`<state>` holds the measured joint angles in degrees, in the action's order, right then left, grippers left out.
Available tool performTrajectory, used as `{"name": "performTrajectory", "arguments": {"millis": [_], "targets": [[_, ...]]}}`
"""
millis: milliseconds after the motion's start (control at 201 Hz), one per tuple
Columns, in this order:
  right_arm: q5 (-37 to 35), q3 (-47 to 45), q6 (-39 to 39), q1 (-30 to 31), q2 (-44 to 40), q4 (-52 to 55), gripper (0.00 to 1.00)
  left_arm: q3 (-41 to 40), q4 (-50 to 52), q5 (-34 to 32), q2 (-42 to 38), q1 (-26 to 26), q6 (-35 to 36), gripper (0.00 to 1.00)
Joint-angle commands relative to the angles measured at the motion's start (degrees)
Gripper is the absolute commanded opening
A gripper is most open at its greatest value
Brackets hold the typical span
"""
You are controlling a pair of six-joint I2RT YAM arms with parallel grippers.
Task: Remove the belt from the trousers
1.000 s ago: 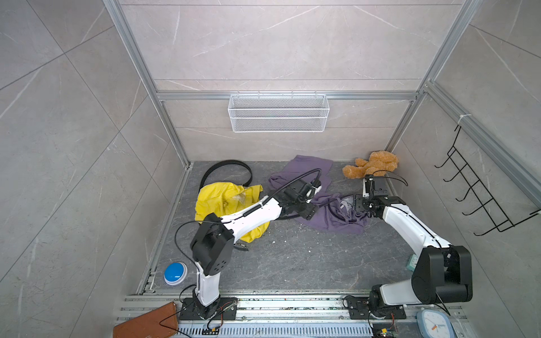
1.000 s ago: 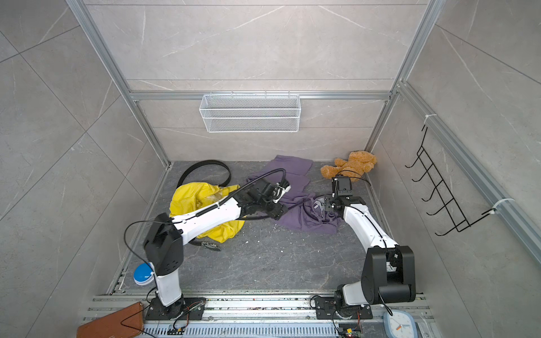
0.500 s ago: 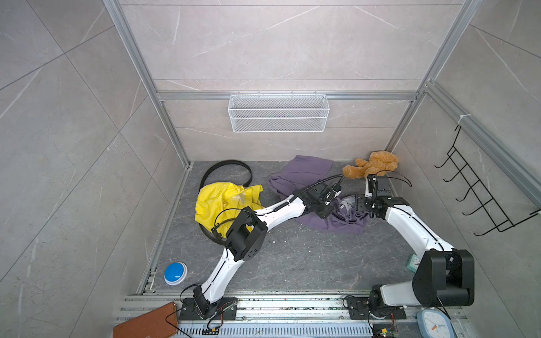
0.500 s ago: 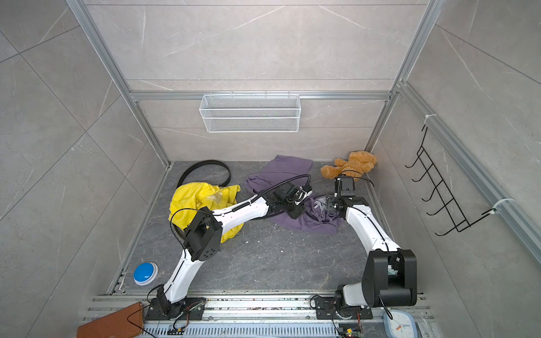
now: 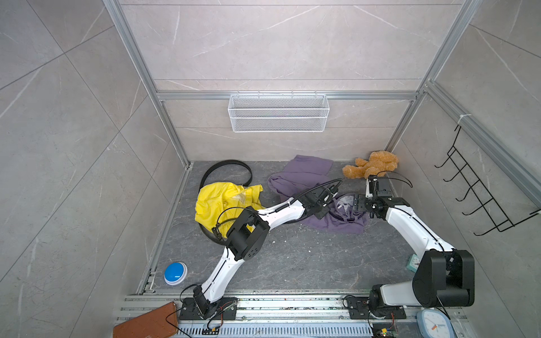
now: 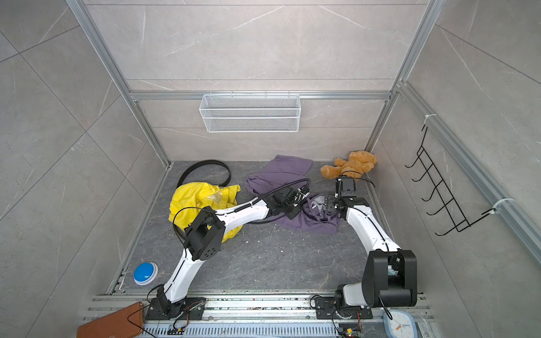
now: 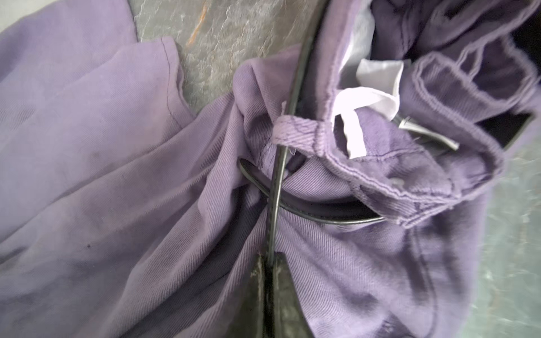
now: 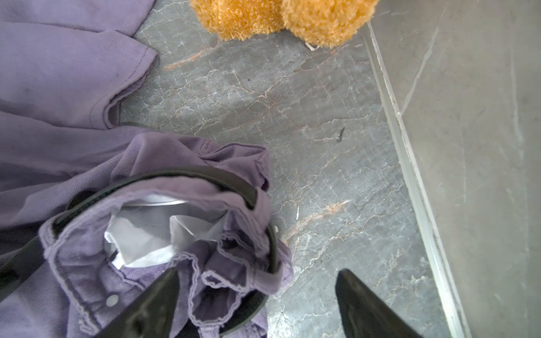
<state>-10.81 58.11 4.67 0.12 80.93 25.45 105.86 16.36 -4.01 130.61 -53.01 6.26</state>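
**Item: belt** (image 7: 276, 202). Black, narrow and glossy. It is threaded round the waistband of the purple trousers (image 7: 131, 181), which lie crumpled on the grey floor (image 8: 322, 146) towards the back right of the cell, near a teddy bear (image 5: 371, 166). One stretch runs under a belt loop (image 7: 295, 131) (the loop puckers where the strap crosses it). Another stretch curves out over the cloth below.

**Left gripper** (image 7: 270, 257). Fingers together, clamped edge-on upon the belt just short of that loop.

**Right gripper** (image 8: 260, 273). Fingers well apart and holding nothing. It is poised over the bunched waistband, one finger above cloth and the other above bare floor.

**Step in hand (my judgement).** The strap is being drawn out through the loops. Most of it looks to be in them yet, so the job is early.

**Next move calls for.** The right gripper should pin or pinch the waistband as an anchor. The left should then pull along the strap's own line, away from the loop. Unanchored, the light trousers would likely drag along with it.
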Motion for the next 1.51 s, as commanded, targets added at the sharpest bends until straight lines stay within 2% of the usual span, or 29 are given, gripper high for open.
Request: {"name": "performTrajectory", "arguments": {"millis": [0,249,518,693,1047,1505], "targets": [[0.53,-1.79,0.47,-0.47,0.36,-1.07,0.90,-1.92,-3.79,-2.17,-6.28,0.10,1.94,0.00],[1.46,-1.65,0.85,-1.78,5.69,-5.74,0.91,-7.29,-8.10,-3.08,-13.66,0.10,4.31,0.00],[2.29,5.26,0.53,-2.14,16.73,-7.97,0.81,-11.28,-10.27,-6.78,-19.59,0.28,5.67,0.00],[2.39,4.73,0.33,-2.14,15.26,-7.99,0.72,-14.38,-10.59,-9.79,-24.61,1.88,5.36,0.00],[2.19,5.28,-0.44,-2.14,14.09,-6.65,0.65,-21.77,-12.72,-13.40,-37.38,5.43,6.20,0.00],[1.12,3.56,-0.45,-2.23,12.94,-6.34,0.65,-28.85,-13.51,-17.58,-51.57,13.38,5.31,0.00]]}}
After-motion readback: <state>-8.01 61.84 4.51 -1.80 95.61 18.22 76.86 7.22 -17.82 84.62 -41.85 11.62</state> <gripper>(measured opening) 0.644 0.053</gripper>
